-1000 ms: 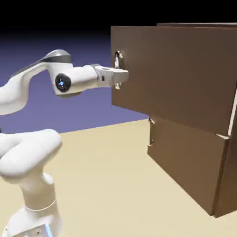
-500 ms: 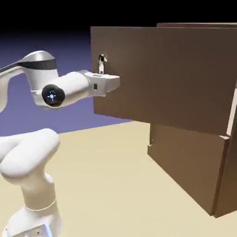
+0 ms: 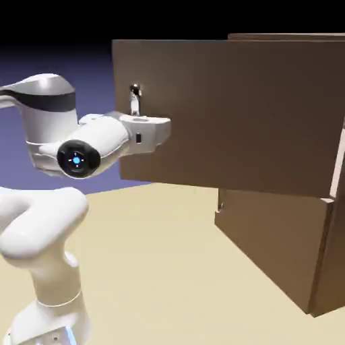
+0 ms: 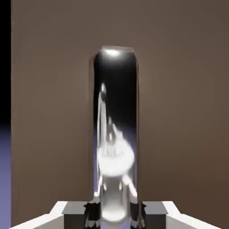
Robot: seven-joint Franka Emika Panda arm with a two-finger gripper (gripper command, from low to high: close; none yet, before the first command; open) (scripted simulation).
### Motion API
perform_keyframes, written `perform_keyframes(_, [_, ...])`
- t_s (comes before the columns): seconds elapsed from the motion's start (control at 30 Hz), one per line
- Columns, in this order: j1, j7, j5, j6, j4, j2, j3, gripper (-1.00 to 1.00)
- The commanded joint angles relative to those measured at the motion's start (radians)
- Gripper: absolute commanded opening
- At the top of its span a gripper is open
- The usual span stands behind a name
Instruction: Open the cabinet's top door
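The cabinet is a tall dark-brown box on the exterior view's right. Its top door is swung well out from the front, its free edge far to the left. A small silvery handle stands near that edge. My gripper is at the handle's lower part, shut on it. In the hand view the shiny handle fills the middle, running up from between the grey fingertips, with the brown door panel behind it.
The lower brown panel sits closed under the open door. The tan table stretches in front of the cabinet. My white arm's base rises at the lower left.
The top door has swung farther open, its handle edge moving left in the exterior view. My hand has gone left and slightly down with the handle, still closed on it.
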Motion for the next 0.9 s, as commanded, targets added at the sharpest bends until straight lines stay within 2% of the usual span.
perform_keyframes(0.0, [0.009, -0.015, -0.035, -0.021, 0.019, 0.031, -0.036, -1.0])
perform_keyframes(0.23, [0.138, -0.124, -0.265, -0.193, 0.207, 0.271, -0.29, -1.0])
perform_keyframes(0.5, [0.397, -0.226, -0.443, -0.405, 0.494, 0.52, -0.572, -1.0])
perform_keyframes(0.87, [0.796, -0.295, -0.551, -0.622, 0.828, 0.688, -0.925, -1.0])
